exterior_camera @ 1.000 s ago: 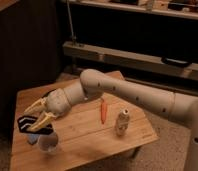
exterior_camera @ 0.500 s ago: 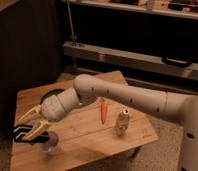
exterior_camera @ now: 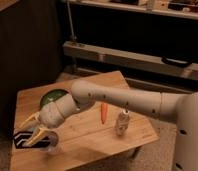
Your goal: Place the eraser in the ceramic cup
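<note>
Eraser [exterior_camera: 28, 138] pinched in the gripper [exterior_camera: 34, 135], black block with pale stripes lying roughly level between the yellowish fingers [exterior_camera: 30, 120], sticking out toward the near-left edge of the table [exterior_camera: 87, 135]. Gripper clenched on eraser, at the near-left corner of the table top, well above the wood. Held flat and crosswise, presumably so that the block can be dropped end-on or tipped once lined up. Ceramic cup [exterior_camera: 53, 146] just below and to the right of the fingertips, only part of the pale rim visible; rest hidden behind the eraser and fingers. Cannot tell whether eraser sits over the opening or just beside it; looks slightly left of it. Judged stage: carry nearly finished, release not yet made. Arm [exterior_camera: 127, 102] reaching in from the right, well above the table, probably to keep the wrist nearly level above the cup. Green plate [exterior_camera: 52, 96] behind the gripper, partly covered by the forearm. Carrot [exterior_camera: 104, 113] well right of the gripper, mid-table, untouched. Slim pale bottle [exterior_camera: 122, 122] further right again, upright, close under the arm; risk of a knock if the elbow drops. Next move likely needs a small shift toward the cup, then opening.
</note>
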`<state>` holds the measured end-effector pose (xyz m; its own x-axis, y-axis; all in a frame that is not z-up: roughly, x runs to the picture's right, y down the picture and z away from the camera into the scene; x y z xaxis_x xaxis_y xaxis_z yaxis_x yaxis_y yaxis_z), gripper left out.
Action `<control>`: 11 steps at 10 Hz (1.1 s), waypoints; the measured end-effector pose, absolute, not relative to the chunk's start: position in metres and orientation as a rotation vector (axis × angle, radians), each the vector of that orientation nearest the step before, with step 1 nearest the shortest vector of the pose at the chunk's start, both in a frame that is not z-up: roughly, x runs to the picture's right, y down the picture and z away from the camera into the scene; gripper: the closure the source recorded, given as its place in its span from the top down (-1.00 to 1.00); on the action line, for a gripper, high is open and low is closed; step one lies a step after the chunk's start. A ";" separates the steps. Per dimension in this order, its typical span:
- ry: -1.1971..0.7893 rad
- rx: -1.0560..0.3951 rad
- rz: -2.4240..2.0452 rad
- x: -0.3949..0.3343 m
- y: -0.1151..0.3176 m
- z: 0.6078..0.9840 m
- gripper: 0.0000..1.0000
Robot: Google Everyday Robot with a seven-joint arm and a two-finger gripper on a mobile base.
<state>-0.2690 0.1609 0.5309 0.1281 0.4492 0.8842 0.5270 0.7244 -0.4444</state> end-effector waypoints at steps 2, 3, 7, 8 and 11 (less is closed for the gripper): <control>-1.488 -0.821 -0.054 -0.269 0.162 0.542 -1.00; -1.485 -0.813 -0.048 -0.268 0.161 0.547 -1.00; -1.498 -0.792 -0.018 -0.265 0.163 0.566 -1.00; -1.511 -0.795 -0.008 -0.266 0.165 0.568 -1.00; -1.545 -0.810 0.007 -0.267 0.169 0.570 -0.55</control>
